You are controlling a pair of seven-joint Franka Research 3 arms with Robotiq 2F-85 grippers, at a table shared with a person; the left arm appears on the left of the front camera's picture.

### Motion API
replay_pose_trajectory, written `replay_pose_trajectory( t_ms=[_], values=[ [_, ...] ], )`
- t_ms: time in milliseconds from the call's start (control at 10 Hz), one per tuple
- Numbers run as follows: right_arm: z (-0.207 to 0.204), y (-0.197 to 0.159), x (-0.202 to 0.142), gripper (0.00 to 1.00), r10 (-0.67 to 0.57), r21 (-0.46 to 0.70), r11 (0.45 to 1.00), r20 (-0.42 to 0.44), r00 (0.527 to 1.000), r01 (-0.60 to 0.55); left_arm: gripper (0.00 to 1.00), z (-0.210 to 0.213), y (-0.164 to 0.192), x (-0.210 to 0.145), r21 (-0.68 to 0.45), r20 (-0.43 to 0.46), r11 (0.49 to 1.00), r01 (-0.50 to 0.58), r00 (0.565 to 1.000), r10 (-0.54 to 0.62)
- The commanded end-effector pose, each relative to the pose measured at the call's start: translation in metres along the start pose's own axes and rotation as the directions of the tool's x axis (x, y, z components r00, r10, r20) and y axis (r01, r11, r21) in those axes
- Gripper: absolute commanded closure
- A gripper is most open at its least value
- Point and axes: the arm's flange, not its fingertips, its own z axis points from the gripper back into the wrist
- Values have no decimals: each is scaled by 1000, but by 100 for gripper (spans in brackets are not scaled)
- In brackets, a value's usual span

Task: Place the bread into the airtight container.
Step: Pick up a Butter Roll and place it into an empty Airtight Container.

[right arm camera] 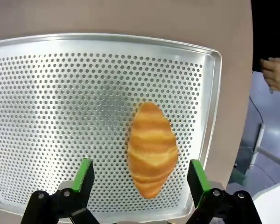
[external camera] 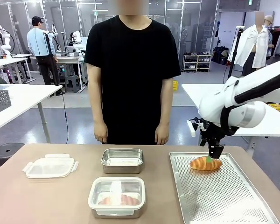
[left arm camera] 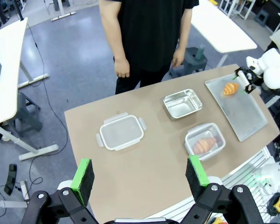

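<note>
R hand: fingers apart, pointing down, green pads either side of the bread's near end, gap on both sides, no contact seen. Bread = croissant, lies flat on perforated metal tray, far part, long axis roughly across the tray in front view. Wrist view: one tray rim runs just beside the bread; the other way is bare perforated sheet. Rest of tray toward robot is open.

R arm: comes in from pic right, elbow high, wrist bent steeply down over tray's far edge.

L hand: fingers apart, holding nothing, high above tabletop on robot's side, looking down over the whole layout.

Tabletop layout: steel container open, mid, far side. Clear container nearer robot, another croissant inside. Clip-tab lid off to the left, well apart from tray. Bare strip of tabletop btw containers and tray.

Person stands at far edge, arms hanging, hands off tabletop.
</note>
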Motion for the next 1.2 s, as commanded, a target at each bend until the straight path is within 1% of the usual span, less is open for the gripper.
replay_pose_trajectory(
  t_ms=[0,300,700,800,900,1100],
  values=[
    [-8,-18,2,0,-12,57,998,-45,999,14,0,2,-1,1,-5,4,1000,5,1000,-5],
    [-33,-26,-4,0,-48,70,996,-105,993,56,0,2,-1,1,-5,4,1000,5,1000,-5],
    [-56,-30,-16,0,-71,78,994,-101,992,79,0,2,-1,1,-5,4,1000,5,1000,-5],
    [-61,-32,-19,0,-75,85,993,-116,990,85,0,2,-1,1,-5,4,1000,5,1000,-5],
    [-65,-34,-20,0,-77,81,993,-127,989,88,0,2,-1,1,-5,4,1000,5,1000,-5],
    [-72,-38,-22,0,-70,61,995,-120,990,78,0,2,-1,1,-5,4,1000,5,1000,-5]
  ],
)
